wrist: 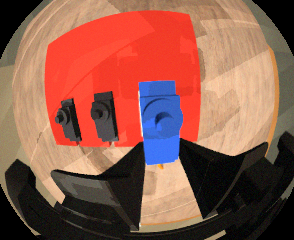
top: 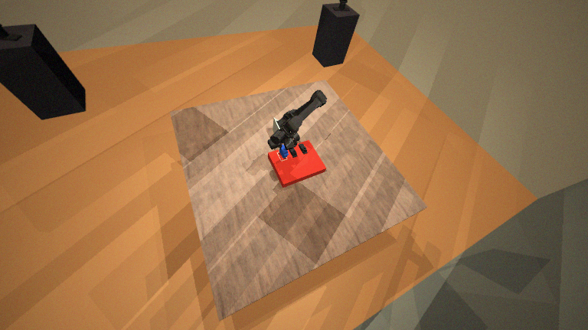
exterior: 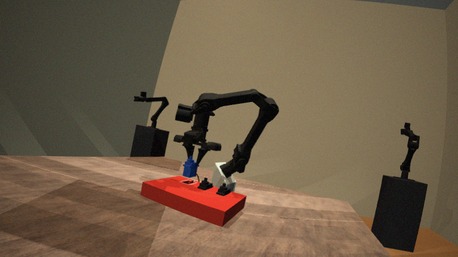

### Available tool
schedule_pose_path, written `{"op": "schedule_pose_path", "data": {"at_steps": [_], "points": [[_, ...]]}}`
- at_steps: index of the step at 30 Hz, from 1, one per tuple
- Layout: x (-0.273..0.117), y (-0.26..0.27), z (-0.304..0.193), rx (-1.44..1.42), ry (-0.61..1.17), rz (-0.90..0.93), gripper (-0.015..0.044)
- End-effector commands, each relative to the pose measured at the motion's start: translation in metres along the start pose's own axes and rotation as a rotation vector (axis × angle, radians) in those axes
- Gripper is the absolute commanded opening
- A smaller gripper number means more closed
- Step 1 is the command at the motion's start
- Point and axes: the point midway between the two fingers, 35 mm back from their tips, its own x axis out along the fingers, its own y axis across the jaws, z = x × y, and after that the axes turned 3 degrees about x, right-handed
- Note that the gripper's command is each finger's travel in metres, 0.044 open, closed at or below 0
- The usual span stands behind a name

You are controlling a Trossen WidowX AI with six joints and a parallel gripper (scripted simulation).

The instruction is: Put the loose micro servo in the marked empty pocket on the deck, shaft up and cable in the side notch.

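The blue micro servo is upright, shaft up, above the red deck. My gripper is shut on it from both sides near one end. In the exterior view a small gap shows between the servo's bottom and the deck. The marked pocket, outlined in white, lies just below the servo; in the wrist view the servo hides most of it. The servo's thin cable hangs on the arm's base side. The side notch cannot be made out.
Two black servos stand in the deck beside the pocket. A pale angular block stands behind the deck near the arm's base. Dark pedestals carry other arms farther away.
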Motion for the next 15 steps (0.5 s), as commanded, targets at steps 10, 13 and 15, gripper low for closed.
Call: {"op": "schedule_pose_path", "data": {"at_steps": [10, 13, 15], "points": [[0.008, -0.001, -0.006, 0.02, -0.01, -0.013, 0.0], [0.013, -0.002, -0.006, 0.02, -0.01, -0.013, 0.0], [0.016, -0.002, -0.006, 0.02, -0.01, -0.013, 0.0]]}}
